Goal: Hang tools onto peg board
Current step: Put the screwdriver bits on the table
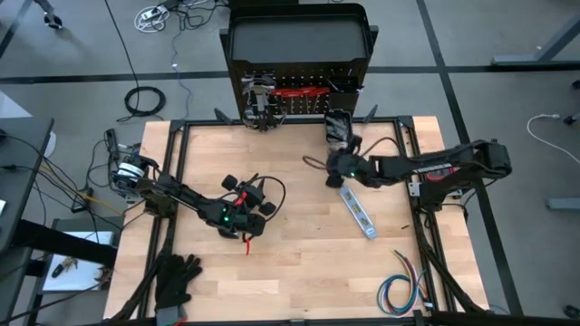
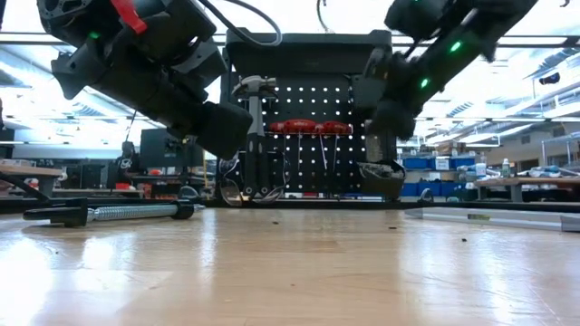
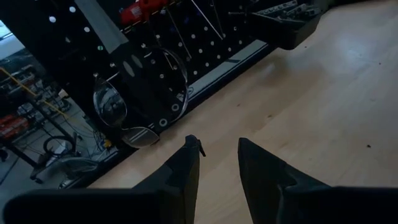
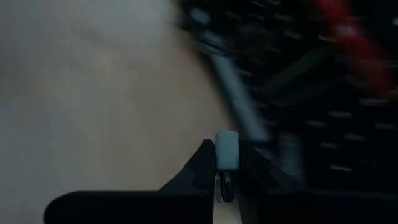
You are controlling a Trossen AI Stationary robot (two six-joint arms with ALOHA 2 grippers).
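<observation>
Right arm reaches in across the table (image 1: 299, 272) from the right edge, elbow bent, right gripper (image 4: 225, 163) near the peg board (image 1: 304, 86); fingers pinched on a small grey metal piece (image 4: 226, 149). Left arm stretches diagonally from the left edge toward the table's middle, raised off the wood. Left gripper (image 3: 217, 155) part open, nothing between the fingers. Silver flat bar tool (image 1: 357, 212) lies flat below the right arm. Red-handled tools (image 2: 308, 127) hang on the board.

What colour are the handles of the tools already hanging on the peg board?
Red. The handles show best in the low view, hanging in a row against the black peg board.
</observation>
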